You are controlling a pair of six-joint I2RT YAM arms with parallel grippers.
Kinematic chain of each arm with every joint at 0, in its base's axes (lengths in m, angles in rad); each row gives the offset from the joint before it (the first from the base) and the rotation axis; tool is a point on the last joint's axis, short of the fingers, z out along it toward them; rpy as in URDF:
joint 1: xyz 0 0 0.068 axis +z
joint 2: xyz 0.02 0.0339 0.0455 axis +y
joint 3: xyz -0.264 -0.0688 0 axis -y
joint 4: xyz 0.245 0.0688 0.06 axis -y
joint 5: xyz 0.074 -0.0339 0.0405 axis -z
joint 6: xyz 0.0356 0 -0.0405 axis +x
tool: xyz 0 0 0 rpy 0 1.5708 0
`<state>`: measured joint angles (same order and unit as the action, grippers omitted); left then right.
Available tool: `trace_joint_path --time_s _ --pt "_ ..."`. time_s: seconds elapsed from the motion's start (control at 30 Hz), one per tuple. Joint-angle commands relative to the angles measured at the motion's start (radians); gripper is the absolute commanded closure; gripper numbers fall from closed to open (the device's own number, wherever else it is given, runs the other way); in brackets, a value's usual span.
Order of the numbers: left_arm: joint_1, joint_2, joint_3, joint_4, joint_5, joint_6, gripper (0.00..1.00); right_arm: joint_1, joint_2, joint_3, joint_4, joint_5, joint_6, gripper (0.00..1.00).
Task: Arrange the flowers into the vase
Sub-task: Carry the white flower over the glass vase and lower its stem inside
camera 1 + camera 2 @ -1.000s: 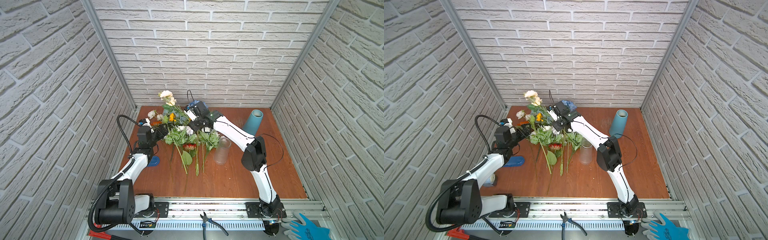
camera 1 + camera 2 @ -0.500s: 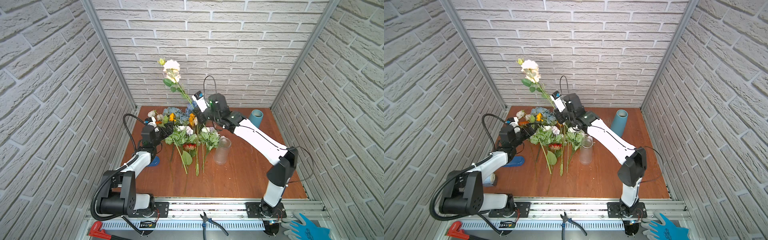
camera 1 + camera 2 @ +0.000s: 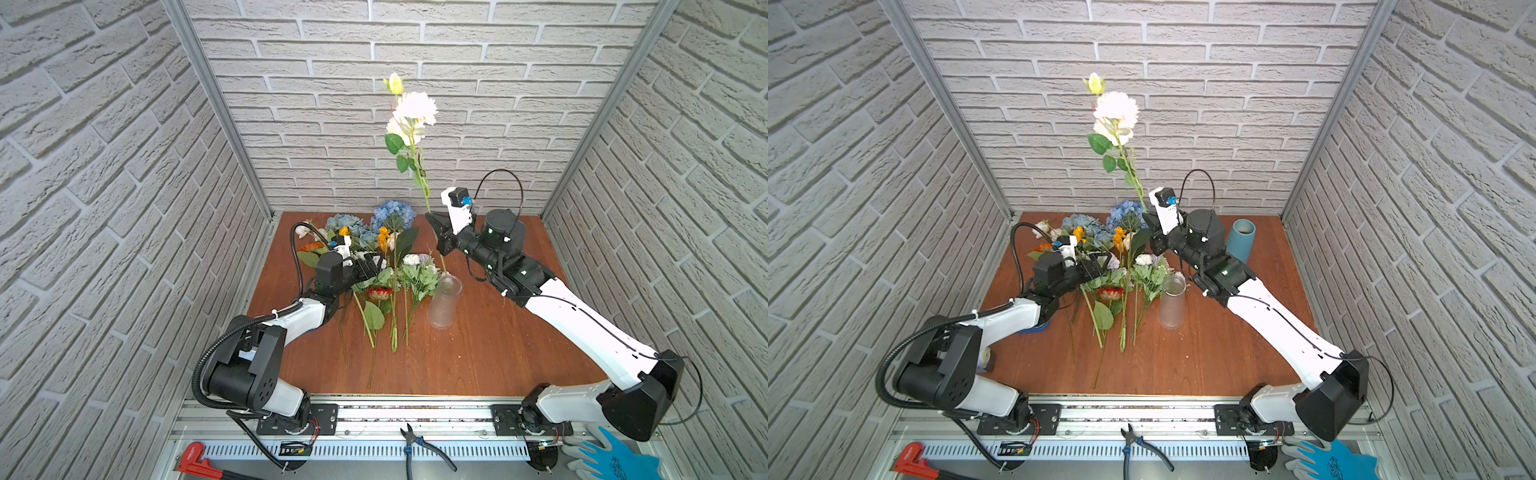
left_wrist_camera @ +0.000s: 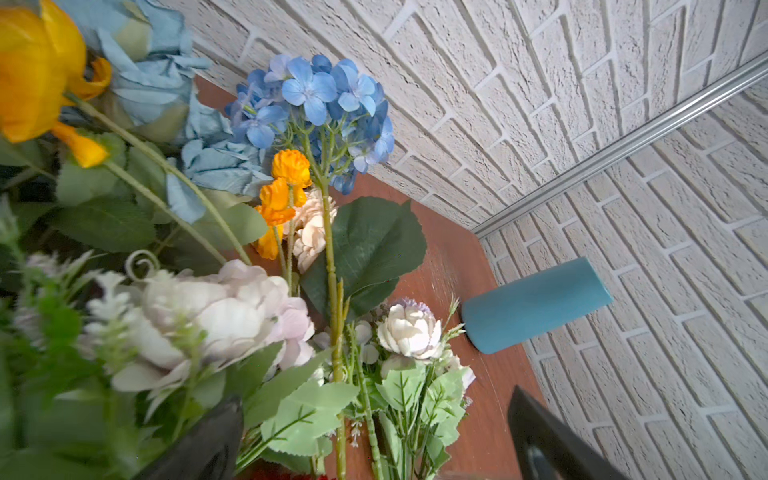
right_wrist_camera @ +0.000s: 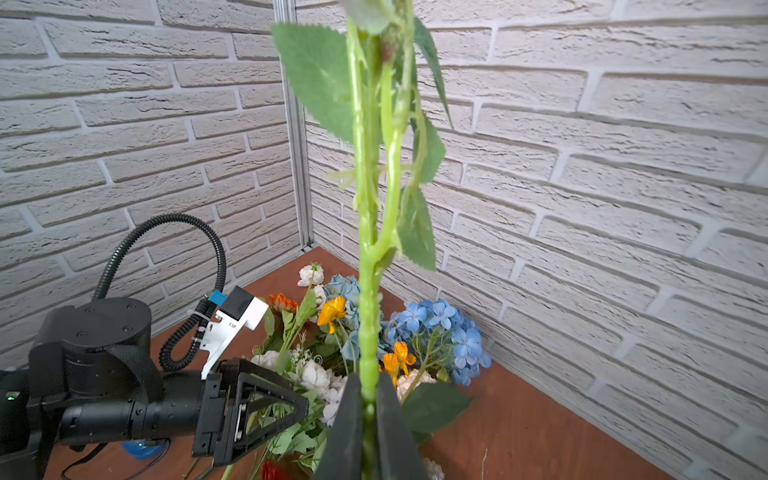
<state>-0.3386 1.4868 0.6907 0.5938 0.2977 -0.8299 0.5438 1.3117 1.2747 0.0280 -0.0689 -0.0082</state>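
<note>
Several flowers (image 3: 388,274) lie in a heap at the back left of the wooden table, blue hydrangea (image 4: 316,104) at the far end. My right gripper (image 3: 434,222) (image 5: 368,399) is shut on the green stem (image 5: 368,291) of a pale rose (image 3: 415,108), holding it upright against the back wall. The stem's lower end reaches the mouth of the clear glass vase (image 3: 444,301) (image 3: 1172,303), which stands just right of the heap. My left gripper (image 3: 372,264) (image 4: 374,436) is open low over the heap, its fingers (image 4: 208,440) either side of leafy stems.
A teal cylinder (image 3: 1241,241) (image 4: 536,305) stands at the back right near the wall. A blue dish (image 5: 143,449) lies under my left arm. Pliers (image 3: 419,446), a red wrench (image 3: 195,457) and a blue glove (image 3: 611,457) lie beyond the front rail. Brick walls enclose three sides.
My right gripper has lifted the rose out of the heap and carried it rightward and up, swinging the stem upright over the glass vase. My left arm has moved rightward over the heap.
</note>
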Motion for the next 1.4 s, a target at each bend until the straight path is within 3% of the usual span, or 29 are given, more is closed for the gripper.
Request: trace_joint_path --time_s 0.0,0.57,0.87,1.0,1.37 --pt "-0.016 0.01 0.046 0.063 -0.003 0.026 0.02 -0.022 -0.053 -0.075 0.143 -0.022 0.048 0.94" --pt "-0.041 -0.043 0.046 -0.013 -0.049 0.079 0.02 -0.027 -0.158 -0.511 0.449 -0.036 0.132 0.94" --pt "-0.067 -0.047 0.07 -0.034 -0.056 0.096 0.02 -0.025 -0.229 -0.609 0.347 -0.065 0.136 0.93" --pt "-0.082 -0.049 0.08 -0.049 -0.063 0.102 0.02 -0.026 -0.263 -0.646 0.316 -0.053 0.124 0.84" --pt "-0.114 -0.052 0.118 -0.098 -0.08 0.131 0.02 -0.025 -0.291 -0.706 0.344 -0.036 0.124 0.74"
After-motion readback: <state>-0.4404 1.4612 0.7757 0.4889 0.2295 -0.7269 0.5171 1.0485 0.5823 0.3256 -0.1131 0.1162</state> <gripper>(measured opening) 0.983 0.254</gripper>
